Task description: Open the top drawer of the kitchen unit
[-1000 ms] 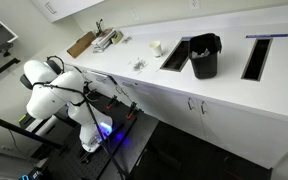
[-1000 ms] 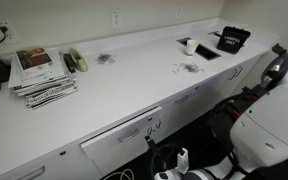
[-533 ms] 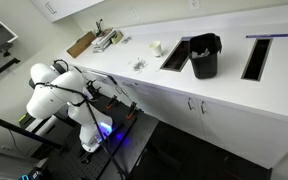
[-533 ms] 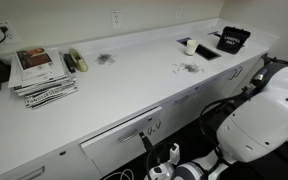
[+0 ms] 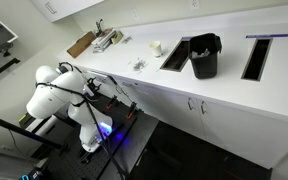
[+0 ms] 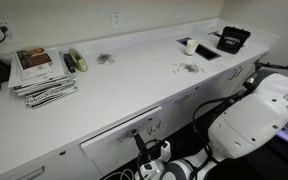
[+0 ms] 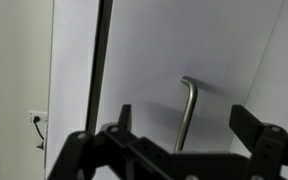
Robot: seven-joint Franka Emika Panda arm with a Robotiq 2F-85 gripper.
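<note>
Wrist view: gripper [image 7: 184,128] spread wide at lower frame; jaws flank metal handle [image 7: 187,110] at centre, no contact, pre-grasp alignment. Exterior view: top drawer [image 6: 116,140], lower centre, judged not yet pulled.

Arm [image 6: 246,125] nearer the top drawer [image 6: 122,134]

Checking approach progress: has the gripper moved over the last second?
Yes. In an exterior view the gripper has shifted left, closing in below the top drawer, and the white arm behind it has moved left too.

The white arm [image 5: 59,95] crouches low beside the kitchen unit [image 5: 229,85], a black bin [image 5: 205,56] on its worktop.
</note>
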